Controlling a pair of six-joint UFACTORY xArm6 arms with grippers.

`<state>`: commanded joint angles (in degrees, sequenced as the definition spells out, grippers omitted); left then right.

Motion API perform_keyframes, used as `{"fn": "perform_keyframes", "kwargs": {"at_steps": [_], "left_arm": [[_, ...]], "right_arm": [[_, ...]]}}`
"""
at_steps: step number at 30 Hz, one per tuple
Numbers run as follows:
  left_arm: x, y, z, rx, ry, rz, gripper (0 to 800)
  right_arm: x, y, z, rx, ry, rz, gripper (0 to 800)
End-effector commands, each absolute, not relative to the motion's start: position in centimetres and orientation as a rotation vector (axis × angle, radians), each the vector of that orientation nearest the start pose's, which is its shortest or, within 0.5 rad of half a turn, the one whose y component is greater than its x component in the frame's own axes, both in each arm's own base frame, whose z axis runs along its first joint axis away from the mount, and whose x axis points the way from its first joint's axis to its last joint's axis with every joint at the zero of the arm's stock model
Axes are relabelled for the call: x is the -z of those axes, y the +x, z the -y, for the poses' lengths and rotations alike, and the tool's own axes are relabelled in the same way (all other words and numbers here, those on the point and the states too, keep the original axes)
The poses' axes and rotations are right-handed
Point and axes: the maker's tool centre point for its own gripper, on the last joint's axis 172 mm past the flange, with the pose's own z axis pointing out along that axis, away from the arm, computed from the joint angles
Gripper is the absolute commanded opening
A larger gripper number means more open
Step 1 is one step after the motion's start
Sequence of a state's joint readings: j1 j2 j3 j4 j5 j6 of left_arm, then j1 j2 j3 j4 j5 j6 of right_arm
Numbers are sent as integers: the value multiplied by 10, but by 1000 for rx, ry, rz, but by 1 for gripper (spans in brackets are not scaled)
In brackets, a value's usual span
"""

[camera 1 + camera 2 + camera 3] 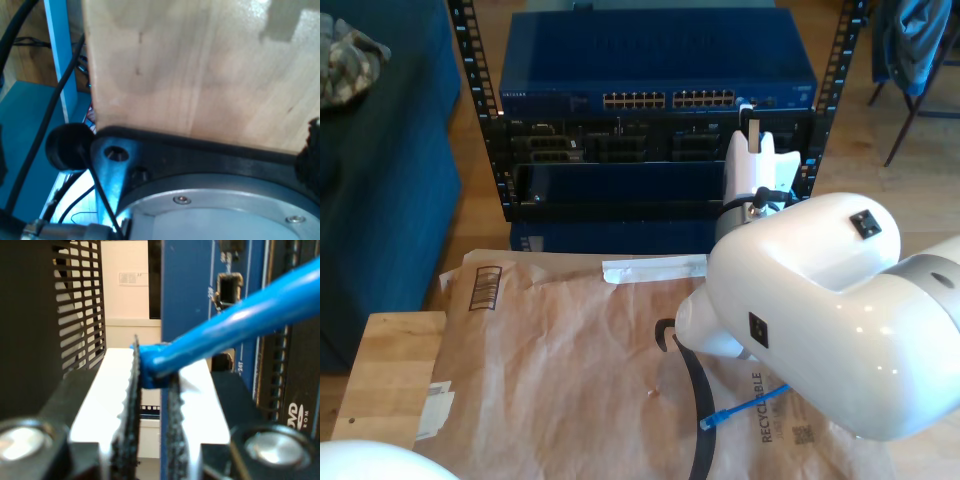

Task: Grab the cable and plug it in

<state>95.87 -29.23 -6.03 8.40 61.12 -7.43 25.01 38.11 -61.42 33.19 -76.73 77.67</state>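
Now my second claw (152, 390) pinches the cable (240, 315) near its end, aiming it toward the switch's port (229, 290) at one o'clock; my first claw is open.

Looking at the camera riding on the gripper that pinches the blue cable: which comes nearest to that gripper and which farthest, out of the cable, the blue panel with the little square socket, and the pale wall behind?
1. The cable, pinched in my second gripper.
2. The blue panel, just beyond the jaws, its square socket above the cable.
3. The pale wall, far back, seen through the gap beside the panel.
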Motion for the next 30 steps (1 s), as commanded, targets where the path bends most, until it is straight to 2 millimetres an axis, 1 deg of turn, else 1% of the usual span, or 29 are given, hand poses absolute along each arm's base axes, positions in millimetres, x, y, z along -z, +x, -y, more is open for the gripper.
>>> {"fn": "perform_keyframes", "kwargs": {"at_steps": [9, 15, 19, 20, 30], "left_arm": [[-33, -41, -118, 580, 1878, -2143, 800], [-33, -41, -118, 580, 1878, -2143, 800], [-33, -41, -118, 580, 1878, -2143, 800], [-33, -41, -118, 580, 1878, -2143, 800], [-33, -41, -118, 580, 1878, -2143, 800]], "right_arm": [[-279, 643, -132, 1354, -1061, -1214, 1], [-273, 646, -133, 1344, -1072, -1224, 1], [-275, 651, -135, 1342, -1061, -1220, 1], [-273, 651, -136, 1341, -1065, -1222, 1], [-270, 653, -135, 1341, -1064, -1224, 1]]}}
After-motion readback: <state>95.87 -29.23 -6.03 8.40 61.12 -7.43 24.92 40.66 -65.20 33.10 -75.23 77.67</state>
